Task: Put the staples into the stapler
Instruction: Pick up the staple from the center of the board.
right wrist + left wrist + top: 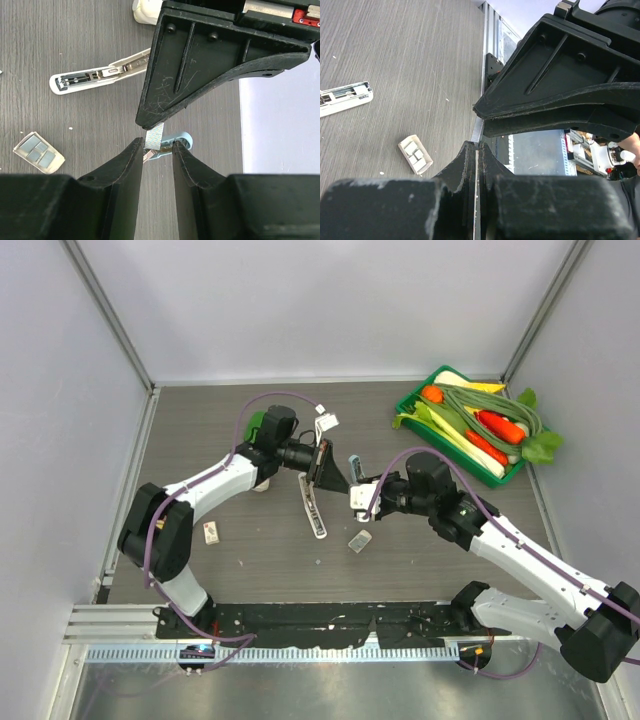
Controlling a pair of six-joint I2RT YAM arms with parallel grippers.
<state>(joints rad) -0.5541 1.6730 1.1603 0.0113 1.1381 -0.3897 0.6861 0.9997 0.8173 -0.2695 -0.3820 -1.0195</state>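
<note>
Transfer of a pale strip [154, 134] between pincers appears to be the step in hand; loading is not yet done. Staple box [211, 532] lies well left of the stapler [312, 508], which lies opened flat. Left pincer [477, 148], at the stapler's far end, is closed, apparently pinching the strip. Tray of staples [360, 540] sits just right of the stapler. Right pincer [158, 146] stands partly open, fingers flanking the strip with no visible grip. Next move calls for a square, gentle closure.

The left arm [205, 490] rises from its base, bends at the elbow and reaches inward. The left gripper [477, 146] is pressed fully closed. The right arm [520, 555] stretches leftward to meet it. The right gripper [158, 142] has its fingers a narrow gap apart, tips close beside the left gripper.
</note>
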